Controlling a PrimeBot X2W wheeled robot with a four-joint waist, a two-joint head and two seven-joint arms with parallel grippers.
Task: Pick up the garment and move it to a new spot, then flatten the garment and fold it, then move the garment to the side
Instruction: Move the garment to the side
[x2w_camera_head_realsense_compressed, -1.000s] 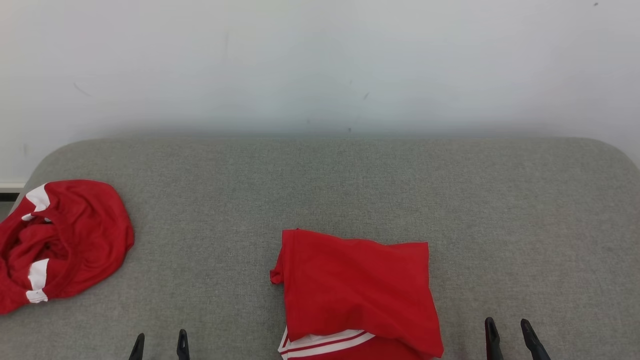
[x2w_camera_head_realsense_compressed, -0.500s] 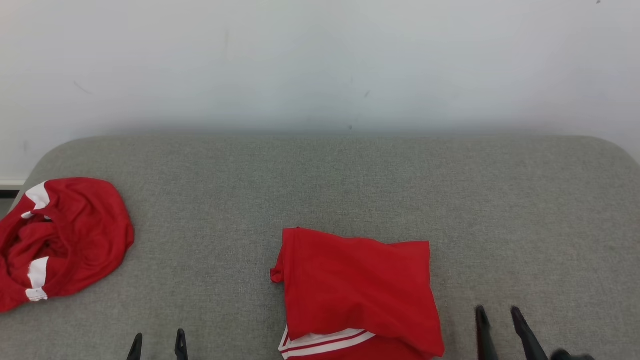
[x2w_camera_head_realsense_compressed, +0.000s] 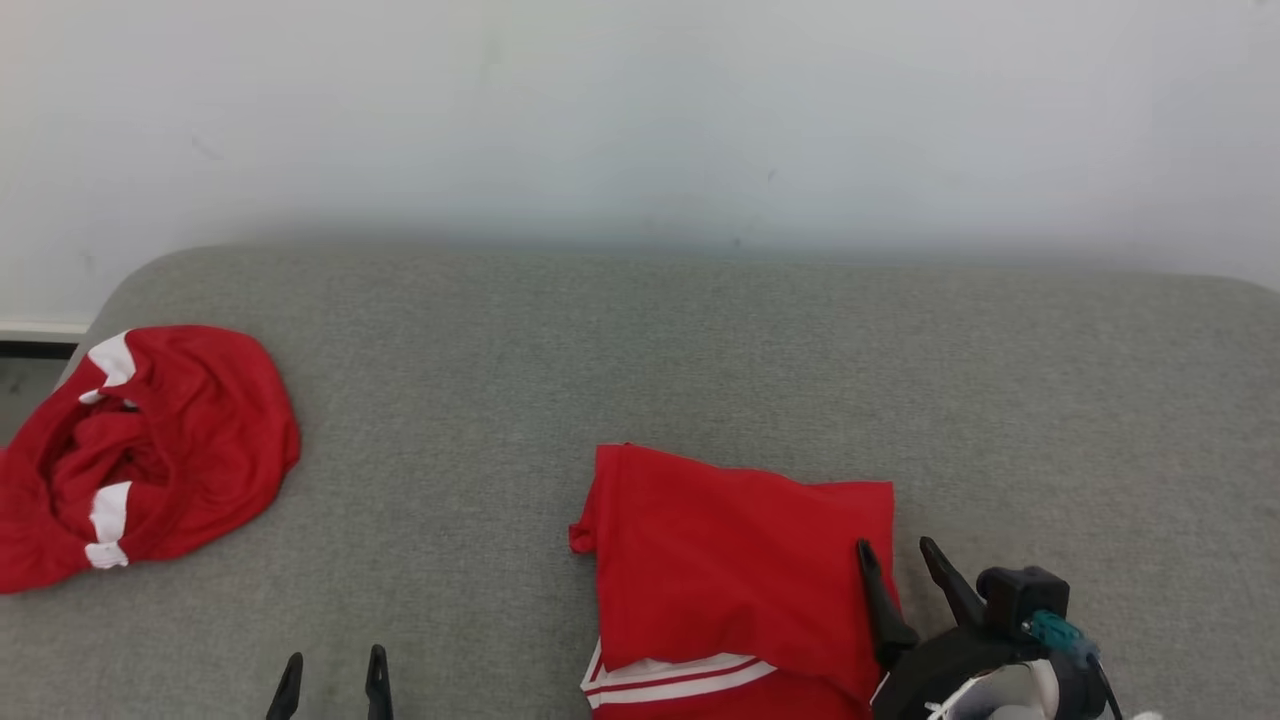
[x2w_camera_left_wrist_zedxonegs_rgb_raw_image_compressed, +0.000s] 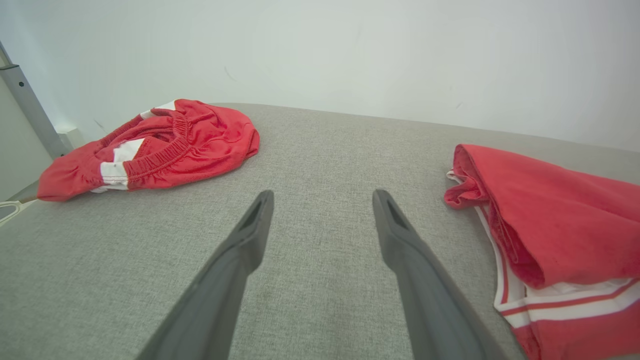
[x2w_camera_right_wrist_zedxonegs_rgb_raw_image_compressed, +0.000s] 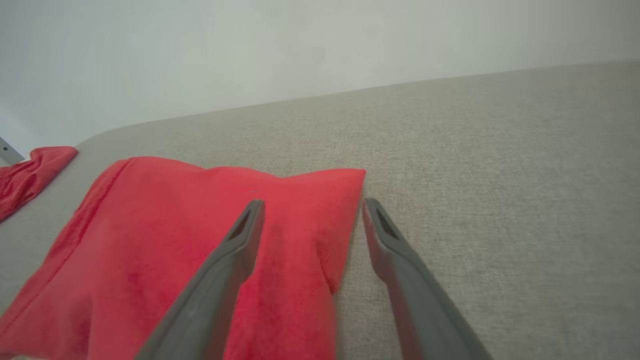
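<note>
- Saw the folded red garment (x2w_camera_head_realsense_compressed: 740, 560) lying on the grey padded table (x2w_camera_head_realsense_compressed: 700, 350), near the robot's edge and a little right of centre, well apart from a crumpled red garment (x2w_camera_head_realsense_compressed: 150, 450) at the far left.
- Judged the folding as done and the step in hand as the final move to the side.
- Found the right end effector (x2w_camera_head_realsense_compressed: 893, 545) with its 2 fingers apart, straddling the garment's right edge, 1 finger over red cloth and 1 over bare grey; could not tell contact from these views.
- Found the left end effector (x2w_camera_head_realsense_compressed: 336, 655) likewise spread wide, holding nothing, low over bare table well left of the garment.
- Called for dropping the right fingers low and taking a deep bite through every layer at that edge, closing only after sliding the lower finger under the whole stack.
- Called also for bringing the left end effector to the opposite edge, then lifting or sliding both sides level to keep the fold in shape.
- Read the long axis as running from the robot toward the wall, with the far edge slanted, left corner nearer the wall than the right.
- Noted the white-striped hem pointing toward the robot and the plain edge facing the wall; treated the length as a judgement only, the near end being cut off in the head view.
</note>
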